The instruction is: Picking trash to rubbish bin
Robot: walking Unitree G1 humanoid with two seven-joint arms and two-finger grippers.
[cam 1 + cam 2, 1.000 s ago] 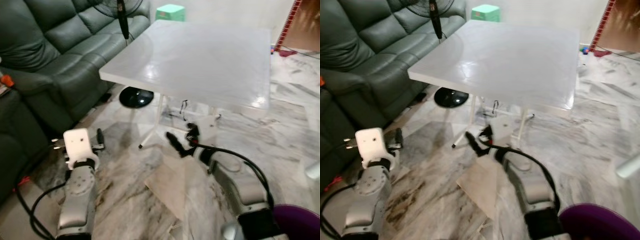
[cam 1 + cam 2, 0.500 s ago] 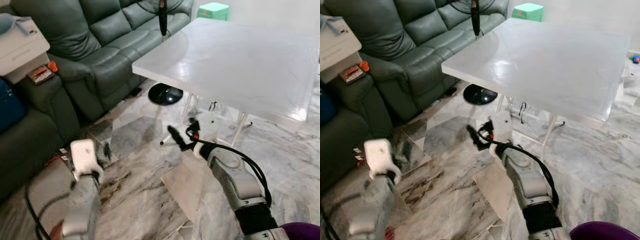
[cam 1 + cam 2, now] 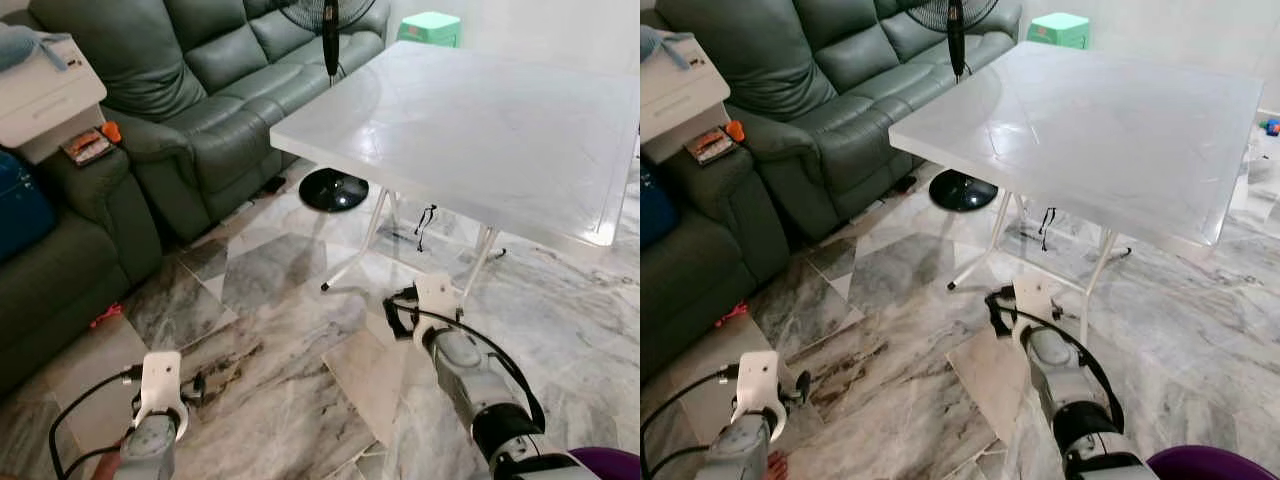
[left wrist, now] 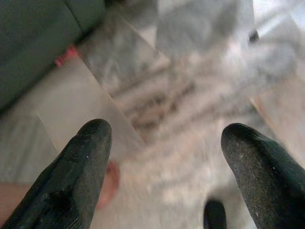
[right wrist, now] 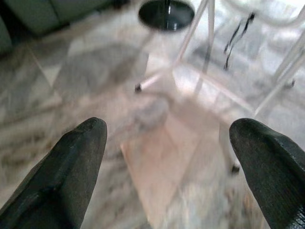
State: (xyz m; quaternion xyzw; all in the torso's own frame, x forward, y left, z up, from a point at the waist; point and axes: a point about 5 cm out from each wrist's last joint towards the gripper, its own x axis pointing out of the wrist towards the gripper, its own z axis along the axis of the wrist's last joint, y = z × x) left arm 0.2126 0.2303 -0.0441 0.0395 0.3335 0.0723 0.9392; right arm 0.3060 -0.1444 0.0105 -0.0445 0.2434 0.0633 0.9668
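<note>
The left claw [image 4: 164, 138] hangs low over the marble floor [image 3: 280, 400], its two black fingers [image 4: 86, 157] spread wide with nothing between them. Ahead of it, in the left wrist view, a small red scrap [image 4: 66, 53] lies on the floor right at the foot of the sofa [image 3: 200, 90]; the head views show the same scrap [image 3: 105, 316] well apart from both claws.

The right claw [image 5: 174, 138] is also wide and empty. It is held out over a pale beige tile [image 5: 162, 167] in front of the counter's legs [image 5: 190, 33], near the edge of the white counter [image 3: 480, 120].

The purple bin [image 3: 610, 465] shows just its rim at the robot's right, close beside the right arm [image 3: 470, 370] and far from the red scrap.

Further out, a fan's round black base [image 3: 330, 188] stands on the floor between the sofa and the counter. A green stool [image 3: 430, 25] sits beyond the counter. To the robot's left, a blue bag [image 3: 20, 205] rests on the sofa and a white box [image 3: 40, 85] sits above the armrest.
</note>
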